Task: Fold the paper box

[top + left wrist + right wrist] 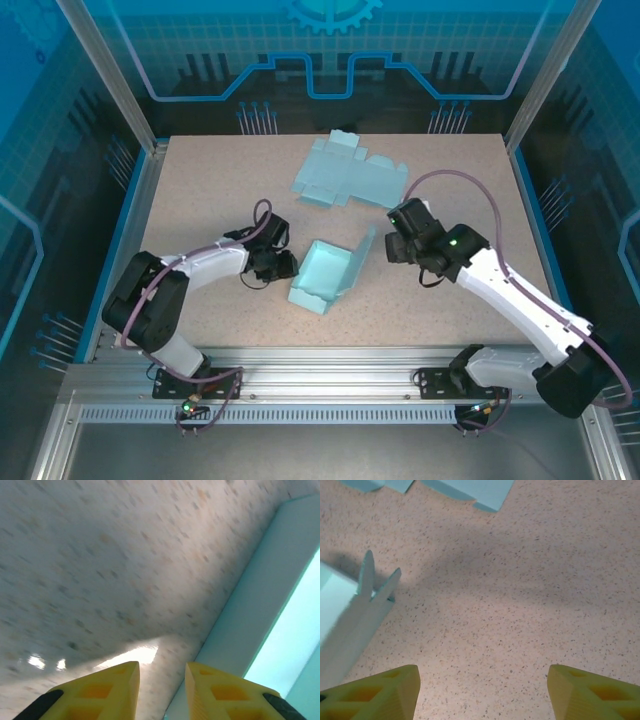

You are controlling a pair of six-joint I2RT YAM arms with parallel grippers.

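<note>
I see the speckled worktop (200, 200) carrying two pale blue paper pieces. The bigger one, a flat unfolded sheet (345, 175), lies toward the far edge. The paper box (322, 278) sits near the middle, between my two arms, its tray formed and its lid standing up along the right side. My right gripper (482, 680) hangs just right of the lid, jaws wide, holding nothing. My left gripper (161, 677) sits low beside the box's left wall, jaws narrow with bare worktop between them; whether a finger touches the wall I cannot tell.
</note>
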